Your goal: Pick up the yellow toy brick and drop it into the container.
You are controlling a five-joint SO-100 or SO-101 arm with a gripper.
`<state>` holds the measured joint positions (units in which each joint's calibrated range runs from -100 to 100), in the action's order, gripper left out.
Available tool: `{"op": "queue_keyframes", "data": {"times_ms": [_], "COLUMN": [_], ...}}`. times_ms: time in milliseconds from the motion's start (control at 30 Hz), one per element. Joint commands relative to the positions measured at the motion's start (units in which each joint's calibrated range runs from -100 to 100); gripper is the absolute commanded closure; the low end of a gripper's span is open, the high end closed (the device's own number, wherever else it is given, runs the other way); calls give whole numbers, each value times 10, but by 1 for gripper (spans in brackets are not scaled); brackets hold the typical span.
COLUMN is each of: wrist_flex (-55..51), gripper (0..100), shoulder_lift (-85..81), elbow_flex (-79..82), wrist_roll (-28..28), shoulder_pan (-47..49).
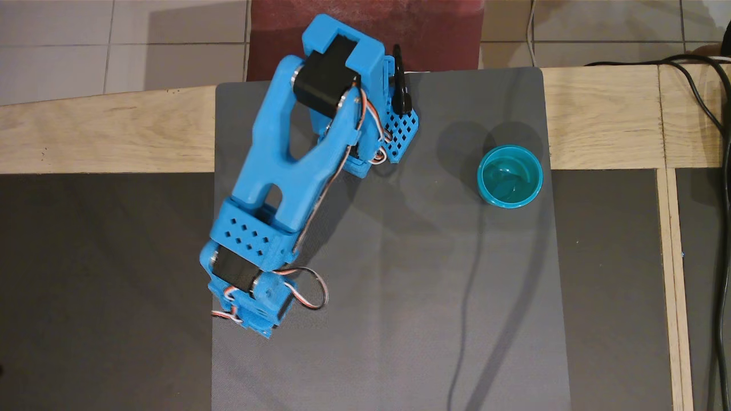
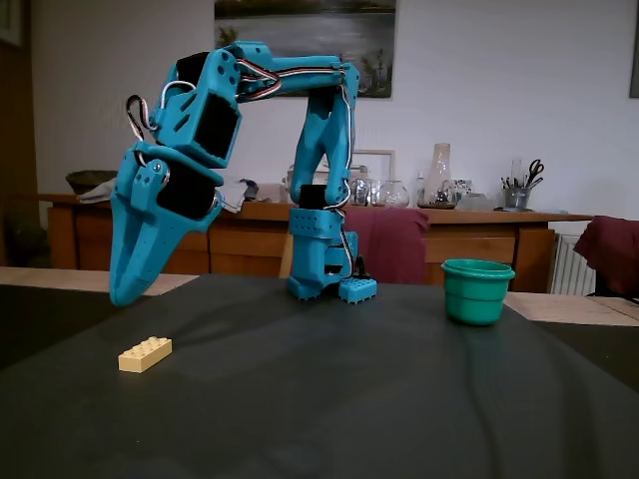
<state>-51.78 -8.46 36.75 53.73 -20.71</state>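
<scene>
The yellow toy brick (image 2: 145, 353) lies flat on the dark mat at the left of the fixed view. In the overhead view it is hidden under the blue arm (image 1: 274, 182). My gripper (image 2: 122, 292) points down, hanging a little above the mat, just left of and above the brick, not touching it. Its fingers lie together with no gap showing and nothing between them. The teal container (image 2: 476, 290) stands upright at the right, far from the gripper. In the overhead view the container (image 1: 510, 176) is near the mat's right edge and is empty.
The arm's base (image 2: 322, 254) stands at the back middle of the grey mat (image 1: 400, 285). A wooden table edge (image 1: 103, 131) runs along the back. Black cables (image 1: 714, 114) hang at the far right.
</scene>
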Motion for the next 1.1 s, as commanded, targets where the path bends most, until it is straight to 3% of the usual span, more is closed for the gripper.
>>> {"op": "queue_keyframes", "data": {"times_ms": [0,133,400,667,1067], "wrist_flex": [-17,-31,10,18,17], "gripper": [100,100,100,76,74], "shoulder_lift": [-1,-9,-1,-1,0], "elbow_flex": [-16,22,27,27,29], "wrist_roll": [31,94,101,125,151], "shoulder_pan": [-1,-2,-2,-10,-28]}}
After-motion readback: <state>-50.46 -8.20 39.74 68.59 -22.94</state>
